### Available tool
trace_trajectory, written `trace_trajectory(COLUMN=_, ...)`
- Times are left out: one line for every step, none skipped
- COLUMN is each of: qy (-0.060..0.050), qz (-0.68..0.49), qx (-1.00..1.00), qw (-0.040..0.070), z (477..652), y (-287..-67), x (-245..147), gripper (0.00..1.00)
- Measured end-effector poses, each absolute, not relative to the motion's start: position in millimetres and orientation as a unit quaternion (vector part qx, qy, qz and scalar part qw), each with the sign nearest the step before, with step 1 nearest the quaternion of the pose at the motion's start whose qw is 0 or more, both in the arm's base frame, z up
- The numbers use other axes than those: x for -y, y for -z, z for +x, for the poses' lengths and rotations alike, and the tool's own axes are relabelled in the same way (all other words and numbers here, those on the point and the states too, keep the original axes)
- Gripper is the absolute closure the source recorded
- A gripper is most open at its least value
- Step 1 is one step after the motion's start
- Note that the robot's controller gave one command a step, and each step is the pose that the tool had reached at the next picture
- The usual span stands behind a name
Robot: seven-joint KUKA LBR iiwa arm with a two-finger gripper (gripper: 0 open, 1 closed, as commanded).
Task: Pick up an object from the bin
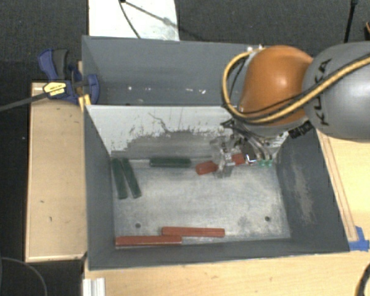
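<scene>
One grey bin (160, 73) holds two red sticks (172, 236) by its near wall, two green sticks (124, 177) at the left and a single green stick (169, 162) farther back. Just right of that, the tool (225, 164) sits low over a short red block (205, 168) lying left to right, its left end showing; open, closed or gripping, I cannot tell.

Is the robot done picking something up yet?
Not yet. Done: the arm is down in the bin, at the back. In hand: its tip is right by a small red block, beside a green stick; I cannot tell if it grips the block. Left: lifting something out. Two green sticks on the left and two red sticks in front lie untouched.
</scene>
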State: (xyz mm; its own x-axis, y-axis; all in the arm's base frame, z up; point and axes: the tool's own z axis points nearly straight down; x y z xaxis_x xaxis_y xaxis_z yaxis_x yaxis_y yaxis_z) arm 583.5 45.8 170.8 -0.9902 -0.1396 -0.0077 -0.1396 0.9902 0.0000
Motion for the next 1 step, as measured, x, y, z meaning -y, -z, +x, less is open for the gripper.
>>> trace_trajectory(qy=0.0, qz=-0.082, qx=-0.997, qw=0.006, z=570.1, y=-260.5, x=-54.7, gripper=1.0)
